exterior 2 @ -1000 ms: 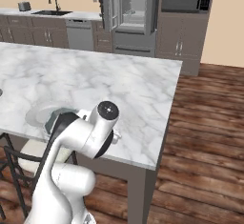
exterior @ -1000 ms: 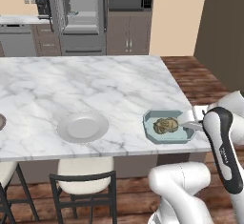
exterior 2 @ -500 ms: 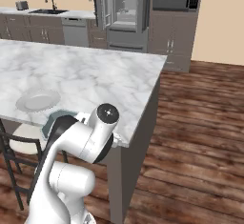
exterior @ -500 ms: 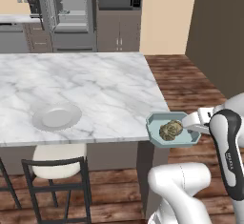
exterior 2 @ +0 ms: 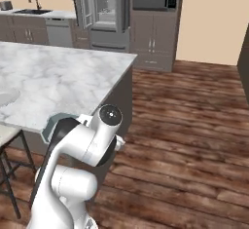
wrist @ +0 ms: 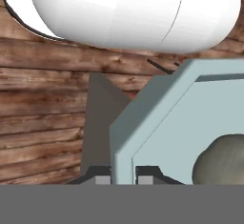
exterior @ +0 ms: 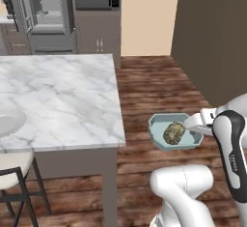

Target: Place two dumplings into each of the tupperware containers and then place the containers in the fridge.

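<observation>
While the end effector (exterior: 197, 126) pinches one wall of the shallow pale-blue plastic tupperware container (exterior: 160, 127), the tray hangs over the brown wooden floor (exterior: 159, 83), just left of it and clear of the white marble counter (exterior: 58, 95). Lumpy tan dumplings (exterior: 174, 133) lie inside. From the hand camera, both fingertips (wrist: 102, 180) straddle the container's rim; from the right base camera, the arm covers all but a corner. Far beyond stands the grey steel fridge (exterior: 43, 13), doors open.

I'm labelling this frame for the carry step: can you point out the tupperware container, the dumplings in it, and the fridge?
tupperware container (exterior: 158, 128): left base view, pale-blue left rim.
dumplings (exterior: 174, 133): left base view, middle of the tan lump.
fridge (exterior 2: 99, 5): right base view, open interior shelves.
</observation>
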Controlling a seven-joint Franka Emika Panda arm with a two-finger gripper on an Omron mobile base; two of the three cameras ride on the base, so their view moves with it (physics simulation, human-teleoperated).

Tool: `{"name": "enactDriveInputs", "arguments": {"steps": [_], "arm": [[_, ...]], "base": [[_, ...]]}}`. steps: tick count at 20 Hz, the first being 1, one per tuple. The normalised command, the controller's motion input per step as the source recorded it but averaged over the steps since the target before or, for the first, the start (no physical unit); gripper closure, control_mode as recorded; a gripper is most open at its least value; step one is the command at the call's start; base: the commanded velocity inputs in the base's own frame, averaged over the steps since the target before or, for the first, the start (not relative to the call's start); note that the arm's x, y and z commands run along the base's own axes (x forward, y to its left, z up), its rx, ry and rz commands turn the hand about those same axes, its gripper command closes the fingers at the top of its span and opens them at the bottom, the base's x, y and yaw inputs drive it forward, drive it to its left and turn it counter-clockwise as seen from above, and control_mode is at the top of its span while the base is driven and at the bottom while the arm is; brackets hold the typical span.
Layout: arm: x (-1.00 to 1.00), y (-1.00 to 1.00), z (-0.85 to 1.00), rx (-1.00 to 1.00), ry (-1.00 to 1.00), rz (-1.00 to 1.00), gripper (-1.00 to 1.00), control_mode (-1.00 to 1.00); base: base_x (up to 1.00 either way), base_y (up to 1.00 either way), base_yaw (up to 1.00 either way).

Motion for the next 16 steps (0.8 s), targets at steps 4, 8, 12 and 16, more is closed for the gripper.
{"name": "enactDriveInputs", "arguments": {"steps": [4, 8, 12, 16], "arm": [[0.00, 0.00, 0.00, 0.00, 0.00, 0.00, 1.00, 1.00], [0.00, 0.00, 0.00, 0.00, 0.00, 0.00, 1.00, 1.00], [0.00, 0.00, 0.00, 0.00, 0.00, 0.00, 1.00, 1.00], [0.00, 0.00, 0.00, 0.00, 0.00, 0.00, 1.00, 1.00]], "base": [[0.78, -0.92, -0.07], [1.00, -0.72, -0.04], [1.00, -0.49, 0.00], [1.00, -0.37, 0.00]]}}
